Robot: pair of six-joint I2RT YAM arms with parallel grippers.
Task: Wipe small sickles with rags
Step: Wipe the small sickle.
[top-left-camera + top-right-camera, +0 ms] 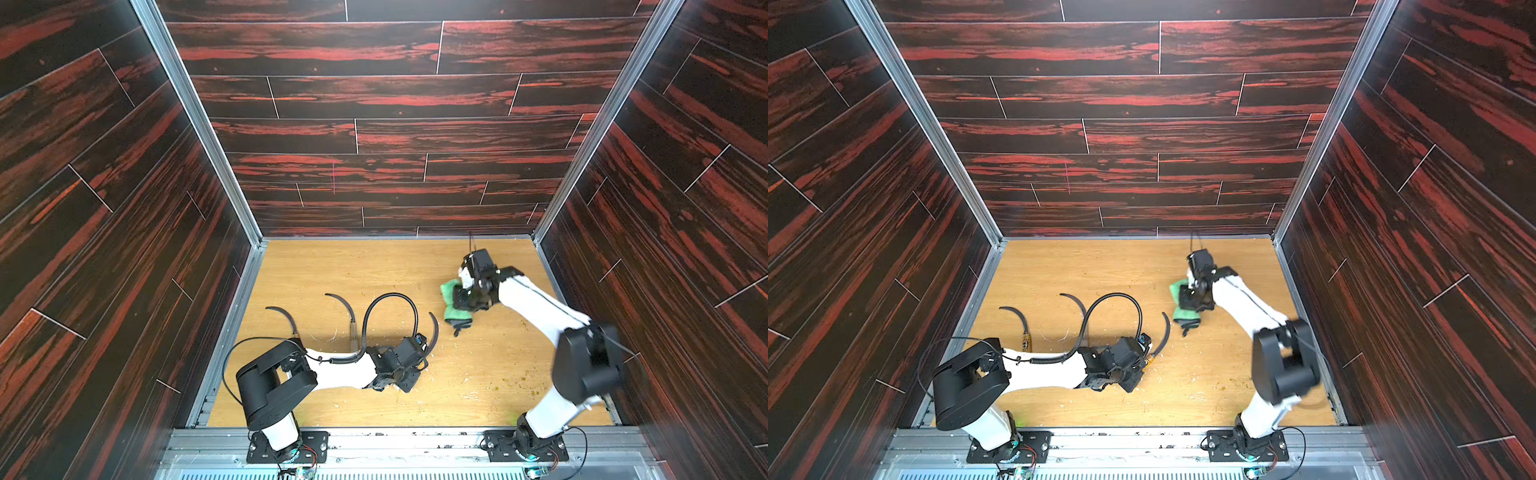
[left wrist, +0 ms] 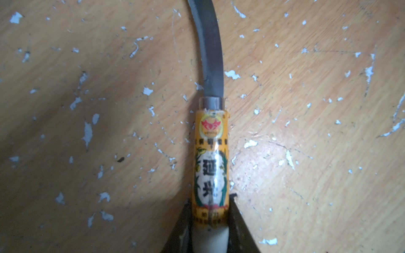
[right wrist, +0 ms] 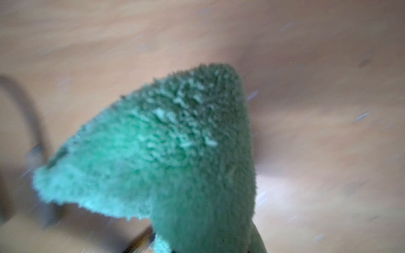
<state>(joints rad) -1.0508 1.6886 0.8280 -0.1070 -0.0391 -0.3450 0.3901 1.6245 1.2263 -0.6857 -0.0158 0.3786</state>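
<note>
Where both arms reach, table (image 1: 332, 266): pale wood grain, scuffed, flecked with white chips and crumbs.
Left arm (image 1: 345, 370): stretched low across the near left side of the table.
Right arm (image 1: 536, 303): raised over the far right side, slightly blurred.
Ribbed cable (image 1: 390, 299): black loop arching up from the left arm, beside the middle sickle.
Rag (image 1: 453, 307): green and fluffy, drooping from the right grip over the right part of the table, with dark edging at its lower end; contact with the table cannot be told.
Held sickle (image 2: 210, 164): yellow label on a pale handle, dark blade curving toward the rag, its tip near the rag but apart from it.
Left sickle (image 1: 286, 316): on the table, handle partly behind the left arm.
Middle sickle (image 1: 345, 303): on the table between the left sickle and the cable.
Left end effector (image 2: 210, 227): pinching the labelled handle.
Right end effector (image 1: 463, 301): pinching the rag.
</note>
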